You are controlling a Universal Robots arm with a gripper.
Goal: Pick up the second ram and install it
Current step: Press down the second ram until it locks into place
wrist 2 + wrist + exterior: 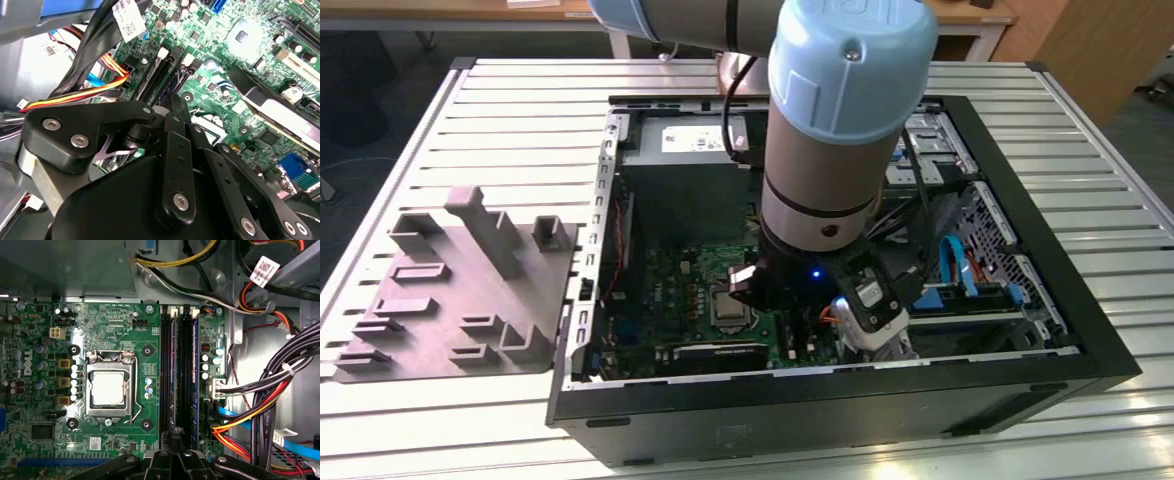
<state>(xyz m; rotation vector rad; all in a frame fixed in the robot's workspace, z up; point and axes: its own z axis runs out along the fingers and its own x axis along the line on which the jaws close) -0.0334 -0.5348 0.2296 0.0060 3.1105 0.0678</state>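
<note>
The open computer case (854, 405) lies on the slatted table with my arm reaching into it. My gripper (771, 300) hangs low over the green motherboard (45, 340), beside its long black memory slots (159, 72). In the first wrist view a thin dark-blue ram (173, 370) stands on edge in one slot, and a second blue-edged stick (196, 370) sits in a slot beside it. My gripper (175, 434) has its fingertips (173, 102) pressed together over one end of the nearer ram. I cannot tell whether they touch it.
The metal processor socket (107, 390) lies beside the slots. Bundles of black, yellow and orange cables (270, 405) crowd the slots' other side, with a blue cable (961, 270). The grey power-supply box (687, 140) fills the case's far end. A grey moulded fixture (454, 290) lies at the exterior view's left.
</note>
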